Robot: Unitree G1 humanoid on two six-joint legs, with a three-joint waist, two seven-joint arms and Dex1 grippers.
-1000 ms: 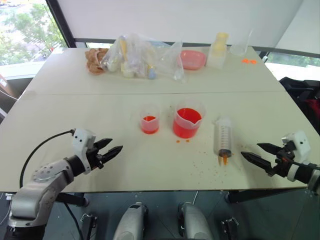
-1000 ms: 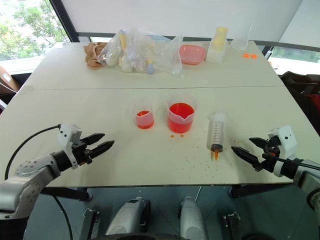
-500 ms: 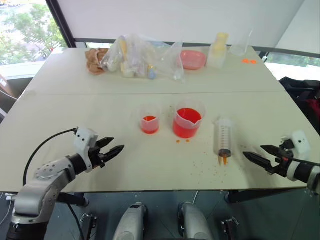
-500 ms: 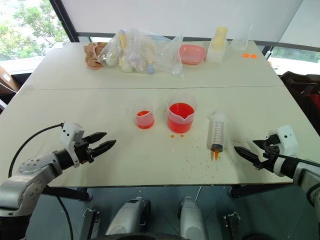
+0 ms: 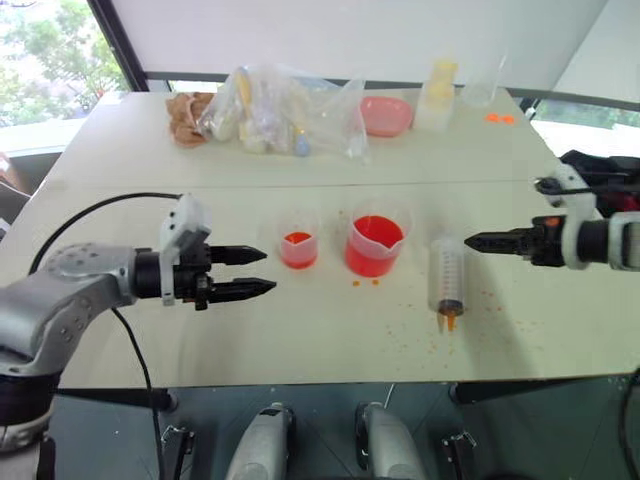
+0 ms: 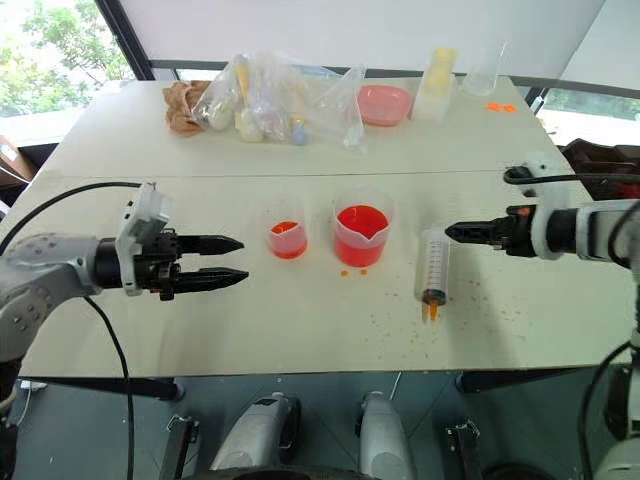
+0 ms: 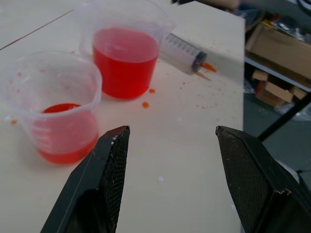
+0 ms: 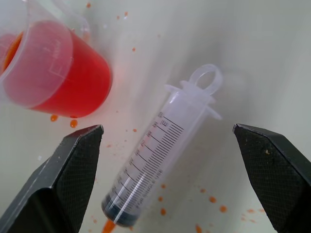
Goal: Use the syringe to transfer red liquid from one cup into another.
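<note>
The syringe (image 5: 446, 275) lies flat on the table, orange tip toward the front edge and plunger ring away. To its left stands the larger cup (image 5: 376, 245), about half full of red liquid (image 7: 125, 53). Further left, the small cup (image 5: 298, 248) holds a shallow red layer. My left gripper (image 5: 268, 271) is open, level, pointing right at the small cup from a short gap. My right gripper (image 5: 468, 241) hovers just right of the syringe's plunger end, pointing left. In the right wrist view it (image 8: 167, 128) is wide open, with the syringe (image 8: 160, 155) below between its fingers.
Orange drops (image 5: 366, 283) speckle the table around the beaker and the syringe tip. Along the far edge sit clear bags of items (image 5: 285, 105), a pink bowl (image 5: 385, 117), a pale bottle (image 5: 437, 95) and a spare clear cup (image 5: 478, 92). Dark gear (image 5: 600, 175) lies beyond the table's right edge.
Both arms rose from near the front edge and swung inward. The left gripper turned level toward the small cup. The right gripper moved up to the syringe's plunger end. Both stayed open.
</note>
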